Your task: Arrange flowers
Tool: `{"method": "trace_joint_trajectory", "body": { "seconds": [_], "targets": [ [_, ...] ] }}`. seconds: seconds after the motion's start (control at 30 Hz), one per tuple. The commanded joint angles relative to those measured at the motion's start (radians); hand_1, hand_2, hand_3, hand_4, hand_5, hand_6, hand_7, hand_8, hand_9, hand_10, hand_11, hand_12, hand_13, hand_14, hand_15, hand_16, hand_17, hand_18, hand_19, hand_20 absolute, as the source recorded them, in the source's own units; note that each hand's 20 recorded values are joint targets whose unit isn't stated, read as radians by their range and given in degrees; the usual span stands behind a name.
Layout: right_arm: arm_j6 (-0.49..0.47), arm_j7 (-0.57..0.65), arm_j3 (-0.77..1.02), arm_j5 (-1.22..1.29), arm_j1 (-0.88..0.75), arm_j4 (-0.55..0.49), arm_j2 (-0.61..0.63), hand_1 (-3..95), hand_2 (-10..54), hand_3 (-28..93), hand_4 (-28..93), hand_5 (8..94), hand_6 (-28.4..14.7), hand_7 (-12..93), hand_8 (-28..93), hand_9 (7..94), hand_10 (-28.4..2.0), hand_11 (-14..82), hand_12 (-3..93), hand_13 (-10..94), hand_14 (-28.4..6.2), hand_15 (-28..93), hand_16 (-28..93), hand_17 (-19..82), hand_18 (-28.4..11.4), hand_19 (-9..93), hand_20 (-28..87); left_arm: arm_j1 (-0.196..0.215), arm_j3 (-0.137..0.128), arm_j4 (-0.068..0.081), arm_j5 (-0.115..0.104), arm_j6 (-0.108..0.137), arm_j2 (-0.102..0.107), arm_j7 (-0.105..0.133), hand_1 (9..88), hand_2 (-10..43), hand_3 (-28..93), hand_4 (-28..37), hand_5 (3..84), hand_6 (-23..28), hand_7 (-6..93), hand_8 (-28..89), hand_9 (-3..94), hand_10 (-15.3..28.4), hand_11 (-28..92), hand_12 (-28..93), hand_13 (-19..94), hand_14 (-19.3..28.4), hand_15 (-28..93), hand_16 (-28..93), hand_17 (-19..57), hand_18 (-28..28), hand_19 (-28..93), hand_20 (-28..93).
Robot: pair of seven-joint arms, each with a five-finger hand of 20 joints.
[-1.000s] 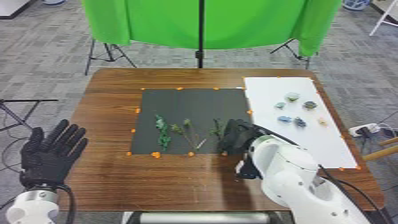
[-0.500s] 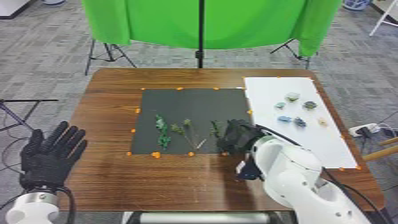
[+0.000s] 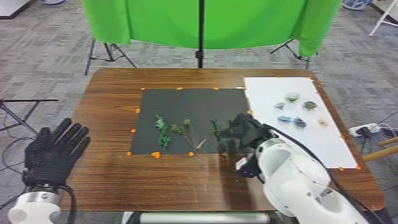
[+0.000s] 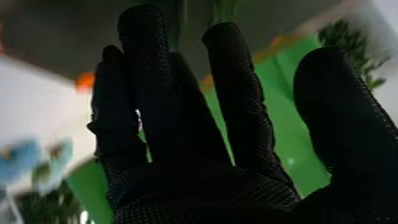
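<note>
Over the right edge of the dark mat (image 3: pixel 191 95) is my right hand (image 3: pixel 242 131), just right of a green sprig (image 3: pixel 215 127) that it may partly cover. In the right wrist view my right hand (image 4: pixel 195 165) has straight fingers, thumb apart, and holds nothing. Leafy green stems (image 3: pixel 163 131) and thinner stems (image 3: pixel 188 131) lie on the mat. Small blue flowers (image 3: pixel 299 122) and pale green ones (image 3: pixel 292 96) lie on the white sheet (image 3: pixel 271 86). My left hand (image 3: pixel 51 157) is at the table's left edge, fingers straight and spread.
The brown wooden table (image 3: pixel 111 120) carries both mats, with orange tape bits (image 3: pixel 156 155) around the dark one. A green cloth (image 3: pixel 151 22) hangs on a stand behind the table. A black cable (image 3: pixel 306 145) runs along the right arm.
My right hand has shifted slightly to the right and its pose has turned a little. The left hand has moved very slightly. The flowers and stems look unmoved.
</note>
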Motion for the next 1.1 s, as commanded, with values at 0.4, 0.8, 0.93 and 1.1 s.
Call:
{"method": "trace_joint_trajectory", "body": {
  "seconds": [0.4,0.8,0.93,1.1],
  "targets": [
    [0.027,-0.067,0.26,-0.253,0.049,0.203,0.057,41.7,-9.1,74,-24,64.2,-4.6,11,-10,56.0,-17.0,9.0,13.2,60,-14.8,59,20,28,-23.6,83,31,0.014,0.005,-0.011,-0.016,0.015,-0.007,0.015,29.7,15.8,71,-28.3,45.1,9.4,8.7,-8,41.8,15.3,18,11,36,14.8,32,-4,-6.2,13.4,33,12],
    [-0.058,-0.175,0.167,-0.351,0.12,0.336,0.068,52.1,-9.5,73,-28,64.4,-2.6,12,-11,56.8,-13.7,9.5,13.4,60,-12.1,60,26,27,-22.3,80,36,-0.002,0.017,-0.009,-0.023,0.036,-0.008,0.006,29.7,15.8,71,-28.3,45.5,9.6,8.8,-8,42.0,15.3,19,11,36,15.0,32,-4,-6.2,13.4,33,12],
    [-0.071,-0.185,0.132,-0.4,0.129,0.371,0.067,55.4,-9.5,69,-28,65.4,-2.2,12,-11,58.8,-12.9,10.9,14.2,60,-11.3,60,29,27,-22.2,80,38,0.0,0.022,-0.01,-0.027,0.034,-0.01,0.007,29.8,15.9,71,-28.3,45.6,9.7,8.8,-8,42.0,15.3,19,11,37,15.0,32,-4,-6.2,13.5,33,12],
    [-0.03,-0.174,0.114,-0.432,0.124,0.394,0.066,62.1,-9.5,65,-28,68.8,-0.6,16,-12,65.9,-13.1,20.0,18.4,62,-9.5,63,37,29,-22.1,82,41,-0.003,0.025,-0.009,-0.028,0.039,-0.012,0.006,29.7,15.8,71,-28.3,45.6,9.7,8.8,-8,42.0,15.3,19,11,37,15.0,32,-5,-6.2,13.5,33,12]
  ]
}}
